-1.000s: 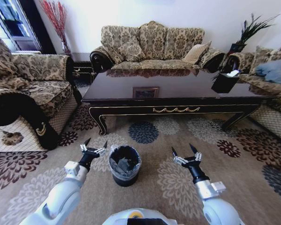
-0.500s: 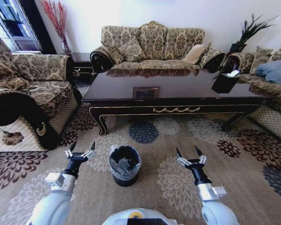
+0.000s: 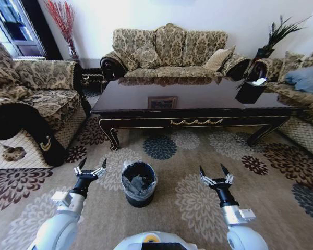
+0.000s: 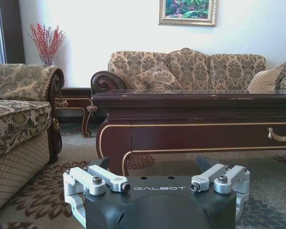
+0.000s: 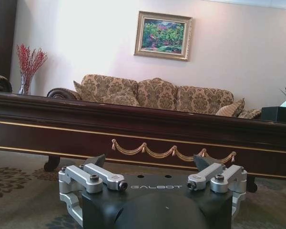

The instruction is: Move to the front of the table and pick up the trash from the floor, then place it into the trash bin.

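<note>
The trash bin (image 3: 139, 183), a small round black bucket with a clear liner, stands on the patterned carpet between my two arms. My left gripper (image 3: 93, 164) hovers open just left of it, with nothing between its fingers. Off to the bin's right, my right gripper (image 3: 212, 171) is open too and holds nothing. The long dark table (image 3: 198, 115) with gold trim lies across the view beyond them. Both wrist views look level at it: the left gripper (image 4: 152, 164) faces the table's corner and leg (image 4: 119, 143), the right gripper (image 5: 150, 162) faces the table's ornamented front edge (image 5: 171, 150). The trash is out of view.
A black tissue box (image 3: 250, 91) sits on the table's right end. A patterned sofa (image 3: 169, 49) stands behind the table, an armchair (image 3: 36, 104) at the left, another seat (image 3: 302, 86) at the right. Open carpet (image 3: 188, 151) lies between me and the table.
My left gripper has drawn back and to the left, away from the bin's rim. The right gripper has slid slightly back and to the right. Both stay open.
</note>
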You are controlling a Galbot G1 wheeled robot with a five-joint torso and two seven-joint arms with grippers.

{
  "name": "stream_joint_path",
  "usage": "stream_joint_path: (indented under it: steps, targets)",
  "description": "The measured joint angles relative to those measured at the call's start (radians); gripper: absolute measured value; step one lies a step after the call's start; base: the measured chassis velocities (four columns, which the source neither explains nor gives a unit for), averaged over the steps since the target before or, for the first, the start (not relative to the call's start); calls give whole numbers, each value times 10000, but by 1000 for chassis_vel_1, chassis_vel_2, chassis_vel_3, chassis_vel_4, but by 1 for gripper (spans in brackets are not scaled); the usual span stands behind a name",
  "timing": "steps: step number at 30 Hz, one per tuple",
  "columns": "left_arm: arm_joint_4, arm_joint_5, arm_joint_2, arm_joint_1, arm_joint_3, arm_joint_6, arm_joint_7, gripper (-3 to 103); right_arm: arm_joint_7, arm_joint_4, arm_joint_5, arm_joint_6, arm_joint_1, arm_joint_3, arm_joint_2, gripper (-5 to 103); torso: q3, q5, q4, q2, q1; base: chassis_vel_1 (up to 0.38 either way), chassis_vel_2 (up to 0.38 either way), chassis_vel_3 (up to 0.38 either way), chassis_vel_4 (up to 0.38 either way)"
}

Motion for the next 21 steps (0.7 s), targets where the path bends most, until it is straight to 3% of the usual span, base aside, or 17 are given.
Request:
stream_joint_path:
  steps: [12, 21]
  targets:
    - [3, -7, 8, -13, 15, 21, -9, 100, 1, 5, 9, -16, 0, -10, -10, 100, 1, 0, 0, 0, 1, 11, -9, -12, 10]
    - [3, -8, 11, -16, 21, 27, -15, 100, 3, 15, 15, -22, 0, -15, -15, 100, 1, -1, 1, 0, 1, 139, -160, -154, 153]
